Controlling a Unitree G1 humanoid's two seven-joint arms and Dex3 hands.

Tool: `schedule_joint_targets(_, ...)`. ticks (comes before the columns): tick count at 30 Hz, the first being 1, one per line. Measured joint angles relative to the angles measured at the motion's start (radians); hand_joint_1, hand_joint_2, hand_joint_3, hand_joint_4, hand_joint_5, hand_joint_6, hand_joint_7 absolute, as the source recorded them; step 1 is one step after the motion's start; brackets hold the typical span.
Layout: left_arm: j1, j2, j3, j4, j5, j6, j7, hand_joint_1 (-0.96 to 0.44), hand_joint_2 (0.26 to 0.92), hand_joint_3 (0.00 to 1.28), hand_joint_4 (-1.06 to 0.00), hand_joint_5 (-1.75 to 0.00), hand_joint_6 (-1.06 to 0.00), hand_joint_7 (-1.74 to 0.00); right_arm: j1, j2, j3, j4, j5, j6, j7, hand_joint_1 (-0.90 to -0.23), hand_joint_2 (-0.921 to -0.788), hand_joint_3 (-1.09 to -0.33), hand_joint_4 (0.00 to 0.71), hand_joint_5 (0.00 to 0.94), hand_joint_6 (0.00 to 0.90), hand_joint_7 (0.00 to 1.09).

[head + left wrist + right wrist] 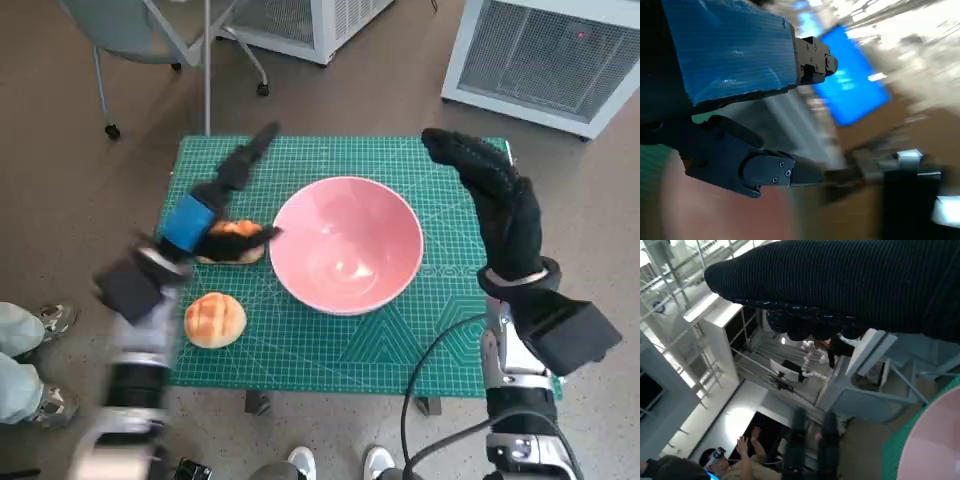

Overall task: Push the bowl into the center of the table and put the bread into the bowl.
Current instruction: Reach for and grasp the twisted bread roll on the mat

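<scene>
pink bowl (347, 243): near mat centre, empty; push judged done. bread (215, 319): on mat, 8 o'clock of bowl; loading pending. left hand (215, 212): over second bun (232, 241), grip unclear. right hand (487, 195): spread, holding nothing.

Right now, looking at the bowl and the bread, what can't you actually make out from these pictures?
- Head view: the left hand covers most of one bread roll; whether it grips it is unclear.
- Left wrist view: motion blur smears everything past the fingers; no bread is recognisable.
- Right wrist view: the glove of the right hand fills the top, and the frame edge cuts off the pink bowl.
</scene>
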Motion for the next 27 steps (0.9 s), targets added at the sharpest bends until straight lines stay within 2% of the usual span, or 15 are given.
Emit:
schedule_joint_targets(4, -0.035, 0.120, -0.029, -0.018, 0.113, 0.150, 0.003, -0.45, 0.868, 0.02, 0.00, 0.00, -0.19, -0.02, 0.018, 0.001, 0.008, -0.030, 0.001, 0.007, 0.000, -0.722, -0.921, -0.769, 0.151, 0.000, -0.001, 0.51)
schedule_joint_targets(10, -0.122, 0.189, -0.101, 0.062, 0.231, 0.222, 0.037, -0.40, 0.840, 0.00, 0.00, 0.00, -0.22, -0.03, 0.021, 0.009, 0.020, -0.038, 0.002, 0.009, 0.000, -0.726, -0.921, -0.764, 0.151, 0.000, -0.001, 0.51)
schedule_joint_targets(20, -0.255, 0.181, -0.270, 0.335, 0.405, 0.294, 0.095, -0.32, 0.800, 0.00, 0.00, 0.00, -0.23, -0.02, 0.018, 0.024, 0.027, -0.027, 0.002, 0.004, 0.000, -0.728, -0.921, -0.760, 0.152, 0.001, -0.001, 0.52)
schedule_joint_targets(27, -0.321, 0.147, -0.366, 0.476, 0.475, 0.347, 0.100, -0.30, 0.795, 0.00, 0.00, 0.00, -0.23, -0.01, 0.013, 0.025, 0.028, -0.006, 0.002, -0.002, 0.001, -0.732, -0.921, -0.758, 0.153, 0.001, -0.001, 0.51)
